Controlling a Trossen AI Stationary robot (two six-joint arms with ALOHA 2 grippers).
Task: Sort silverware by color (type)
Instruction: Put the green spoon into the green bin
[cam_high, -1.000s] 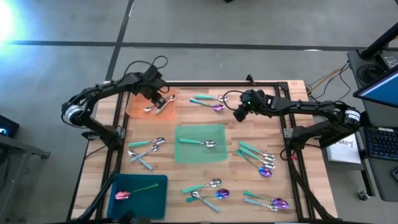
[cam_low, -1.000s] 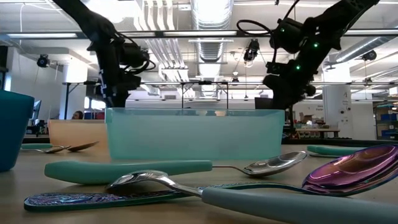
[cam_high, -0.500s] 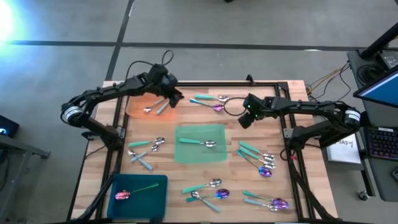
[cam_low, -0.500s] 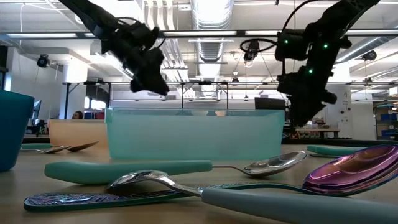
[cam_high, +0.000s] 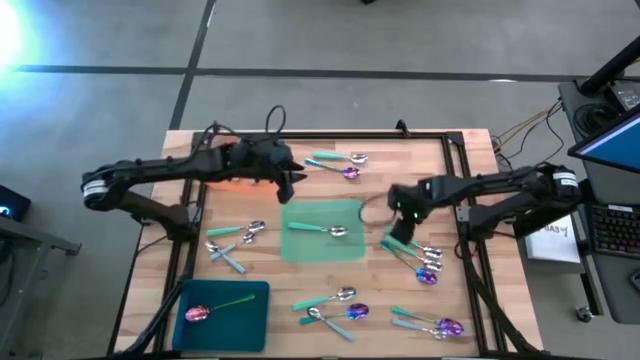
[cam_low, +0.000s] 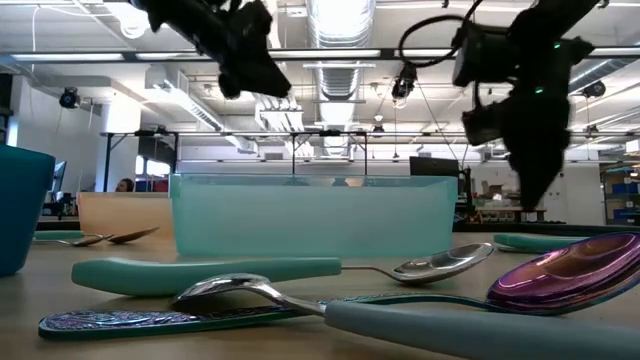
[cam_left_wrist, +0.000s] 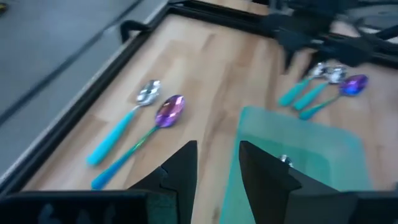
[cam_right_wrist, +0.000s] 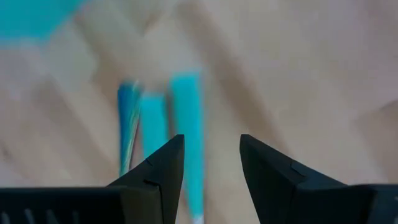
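Observation:
The silverware lies in groups on the wooden table: two spoons (cam_high: 338, 163) at the far side, one spoon (cam_high: 322, 230) in the green bin (cam_high: 345, 250), three teal-handled spoons (cam_high: 412, 252) at the right, and others toward the near edge. My left gripper (cam_high: 291, 176) hangs open and empty above the table, between the orange bin (cam_high: 220, 183) and the green bin. In its wrist view, a silver-headed spoon (cam_left_wrist: 148, 93) and a purple-headed spoon (cam_left_wrist: 169, 111) lie ahead. My right gripper (cam_high: 400, 226) is open and points steeply down over the teal handles (cam_right_wrist: 186, 124) of the right group.
A dark teal bin (cam_high: 245, 310) with one pinkish-red-headed spoon (cam_high: 197, 313) lies at the near left. More spoons lie at the left (cam_high: 236, 236), near centre (cam_high: 335, 305) and near right (cam_high: 430, 323). A black frame (cam_high: 455, 170) rims the table. In the low view, a teal bin (cam_low: 315, 215) stands mid-table.
My left gripper has risen from over the orange bin and swung toward the table's right, to the green bin's far left corner, tipping up from pointing down. My right gripper has moved from beside the far spoons toward the near edge, over the right group, tipping steeply down.

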